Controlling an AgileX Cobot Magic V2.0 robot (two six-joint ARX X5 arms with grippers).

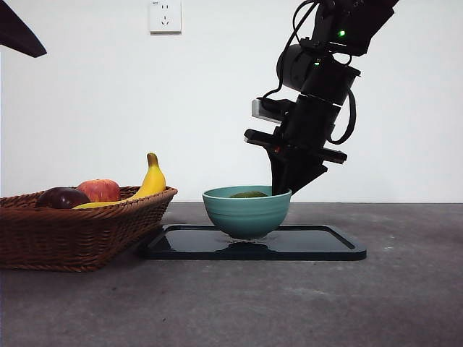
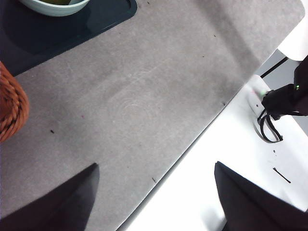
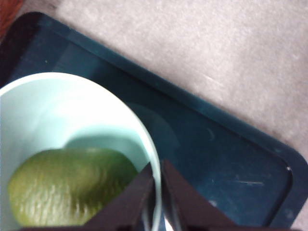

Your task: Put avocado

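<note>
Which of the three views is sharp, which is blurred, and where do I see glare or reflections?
Front view: sharp, with an even white wall behind; the dark tray mirrors the teal bowl. Left wrist view: fairly sharp, the white surface beside the grey table very bright. Right wrist view: soft and blurred; the bowl's pale inside is overexposed around the avocado, close to the right gripper.

A dull green avocado (image 3: 67, 185) with a faintly mottled skin lies in a pale teal bowl (image 1: 247, 210). The bowl stands on a glossy dark blue-black tray (image 1: 318, 244). The worktop (image 1: 289, 303) is speckled grey. A brown woven wicker basket (image 1: 79, 230) holds a yellow banana (image 1: 150, 181), a red apple (image 1: 100, 190) and a dark maroon fruit (image 1: 62, 197). Both tools are black. The wall (image 1: 108, 101) is white.
</note>
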